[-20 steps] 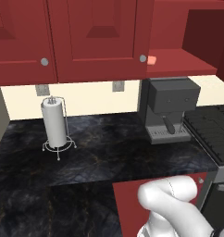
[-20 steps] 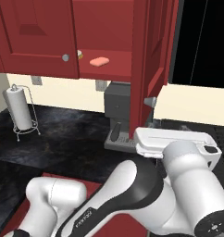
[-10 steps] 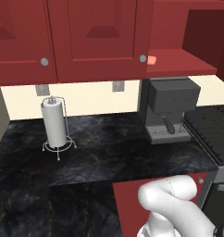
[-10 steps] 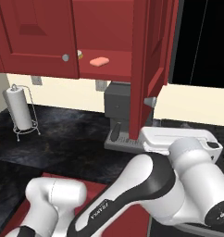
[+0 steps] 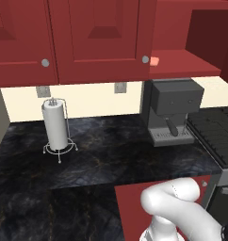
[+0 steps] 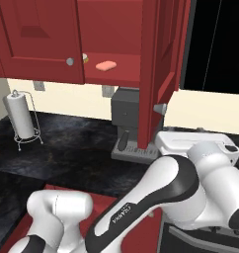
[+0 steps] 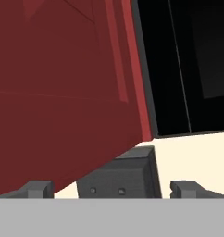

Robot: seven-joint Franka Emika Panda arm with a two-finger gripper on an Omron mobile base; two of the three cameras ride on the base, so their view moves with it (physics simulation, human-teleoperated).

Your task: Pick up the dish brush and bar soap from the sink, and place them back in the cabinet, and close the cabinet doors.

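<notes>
Gripper [image 7: 113, 187] tips stand spread wide with nothing between them, pointed at the open door's [image 7: 63, 92] broad red face, which rises just ahead and to the left in the hand view; beneath that door's lower edge sits the grey coffee machine [image 7: 121, 178]. That door [image 6: 163, 54] stands swung out edge-on from the cabinet [image 6: 116, 29] in the right base view, its knob [image 6: 160, 108] low on the near edge, so the coming move probably turns on getting the hand to the door's outer side and pushing it toward the shelf [image 6: 116, 74]. One orange soap [image 6: 106, 65] lies flat on the shelf, already put away; a small pale spot beside the shut door's knob [image 6: 69, 61] may be the brush, too small to tell. Counted: one open door, one shut door [image 6: 40, 34] beside it, one soap, one paper towel roll [image 6: 19, 118] standing well to the left on the counter [image 6: 67, 148].
</notes>
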